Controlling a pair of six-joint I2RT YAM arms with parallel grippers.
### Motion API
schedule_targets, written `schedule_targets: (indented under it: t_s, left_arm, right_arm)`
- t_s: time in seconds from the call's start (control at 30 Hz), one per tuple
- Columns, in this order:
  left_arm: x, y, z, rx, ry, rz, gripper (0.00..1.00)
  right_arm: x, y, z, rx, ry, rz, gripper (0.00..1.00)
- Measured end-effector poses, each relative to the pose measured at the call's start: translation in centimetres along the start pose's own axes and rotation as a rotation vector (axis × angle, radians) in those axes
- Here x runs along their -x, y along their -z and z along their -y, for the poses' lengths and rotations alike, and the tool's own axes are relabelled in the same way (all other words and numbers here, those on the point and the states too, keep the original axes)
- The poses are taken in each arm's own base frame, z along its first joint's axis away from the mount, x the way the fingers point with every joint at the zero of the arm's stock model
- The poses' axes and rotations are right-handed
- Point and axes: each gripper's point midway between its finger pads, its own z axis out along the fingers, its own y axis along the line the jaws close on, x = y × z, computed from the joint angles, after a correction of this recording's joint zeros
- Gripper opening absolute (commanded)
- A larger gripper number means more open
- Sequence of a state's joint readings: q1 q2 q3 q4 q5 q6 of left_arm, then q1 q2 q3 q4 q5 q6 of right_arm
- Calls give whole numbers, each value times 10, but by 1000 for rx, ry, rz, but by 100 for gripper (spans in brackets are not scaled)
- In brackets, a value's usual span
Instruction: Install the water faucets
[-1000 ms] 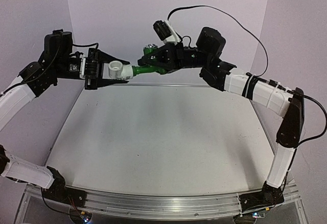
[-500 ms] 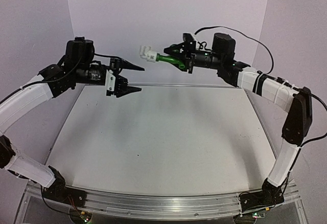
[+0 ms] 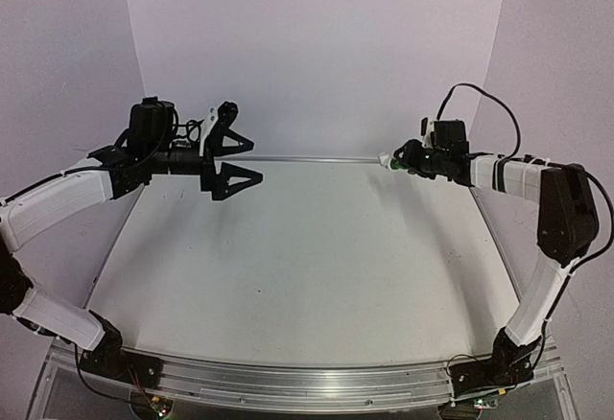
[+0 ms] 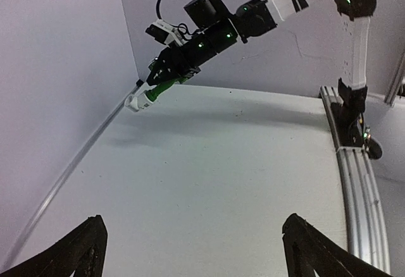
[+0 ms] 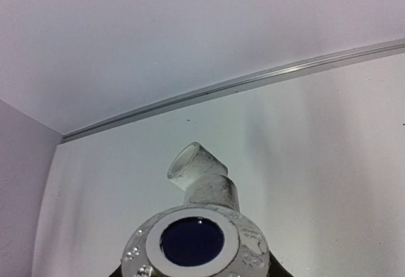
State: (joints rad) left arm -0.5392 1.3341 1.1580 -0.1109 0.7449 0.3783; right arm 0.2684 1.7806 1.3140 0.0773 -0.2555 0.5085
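While faucet [image 3: 394,162] hangs near far table [image 3: 317,276] edge | left fingers [image 3: 238,178] spread

Faucet [image 4: 157,90] above table [image 3: 288,267], right rear corner.

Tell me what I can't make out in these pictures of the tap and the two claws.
- Top view: the tap is a tiny green speck at the right claw, too small for detail.
- Right wrist view: the tap's round end fills the bottom edge, hiding that claw's fingers.
- Left wrist view: the bottom edge cuts off the left claw, leaving only its tips; how firmly the white fitting sits is too distant to tell.
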Motion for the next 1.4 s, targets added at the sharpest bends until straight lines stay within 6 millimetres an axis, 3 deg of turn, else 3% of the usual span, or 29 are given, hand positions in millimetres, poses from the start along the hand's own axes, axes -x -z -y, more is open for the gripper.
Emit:
schedule_targets:
  t_s: [0.13, 0.3, 0.43, 0.6, 0.7, 0.83, 1.0, 1.13, 1.27, 1.4]
  left_arm:
    - [-1, 0, -8, 47, 214, -5, 100]
    - [-13, 7, -43, 269, 445, -26, 100]
    - [-6, 25, -58, 399, 514, 9, 100]
    - [20, 50, -56, 460, 514, 87, 100]
    - [27, 56, -57, 481, 523, 112, 100]
    - [21, 55, -61, 502, 553, 105, 100]
    - [12, 51, -66, 519, 573, 89, 100]
    - [9, 52, -70, 543, 579, 83, 100]
    - [6, 60, -79, 617, 574, 82, 100]
    - [10, 75, -89, 713, 549, 97, 100]
  right_arm:
    - [-12, -19, 42, -126, 58, -17, 0]
    - [-34, -26, 112, -280, 9, -70, 0]
    - [-55, -20, 158, -359, -68, -101, 19]
    - [-72, -11, 177, -384, -104, -93, 45]
    - [-87, 1, 179, -397, -112, -111, 56]
    - [-104, 19, 179, -407, -119, -137, 68]
    - [-103, 40, 172, -412, -102, -140, 80]
    - [-81, 71, 153, -411, -47, -121, 98]
    - [-40, 122, 109, -336, 29, -31, 98]
    - [9, 189, 57, -235, 92, 148, 98]
